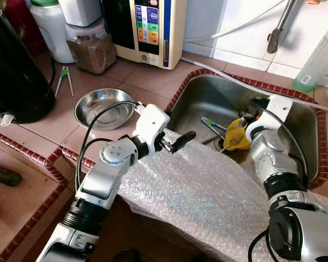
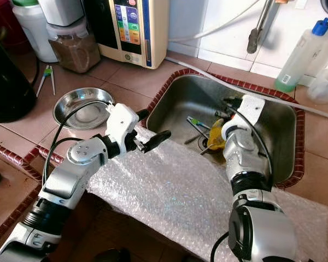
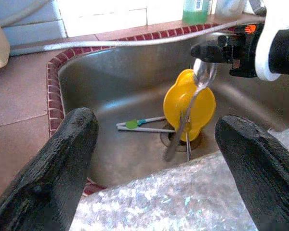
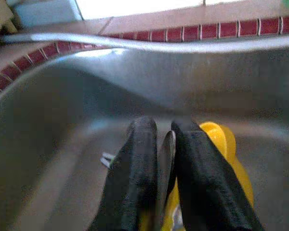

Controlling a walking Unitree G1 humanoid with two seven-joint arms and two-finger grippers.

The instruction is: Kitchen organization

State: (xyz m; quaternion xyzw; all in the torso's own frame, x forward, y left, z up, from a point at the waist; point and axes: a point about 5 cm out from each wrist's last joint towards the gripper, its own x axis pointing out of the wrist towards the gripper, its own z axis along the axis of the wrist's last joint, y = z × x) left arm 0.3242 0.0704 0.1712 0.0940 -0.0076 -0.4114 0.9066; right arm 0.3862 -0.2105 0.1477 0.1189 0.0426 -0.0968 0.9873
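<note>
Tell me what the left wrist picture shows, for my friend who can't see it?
The right gripper holds a metal spoon over a yellow cup in the steel sink. The left gripper's black fingers sit wide apart in front.

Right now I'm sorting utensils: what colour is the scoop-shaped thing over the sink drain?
Yellow; the left wrist view shows it best.

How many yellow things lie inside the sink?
1. The yellow lid-like piece lies over the drain of the sink, just behind the metal spoon that the right pincer grips. Others may be hidden behind the right arm.
</note>
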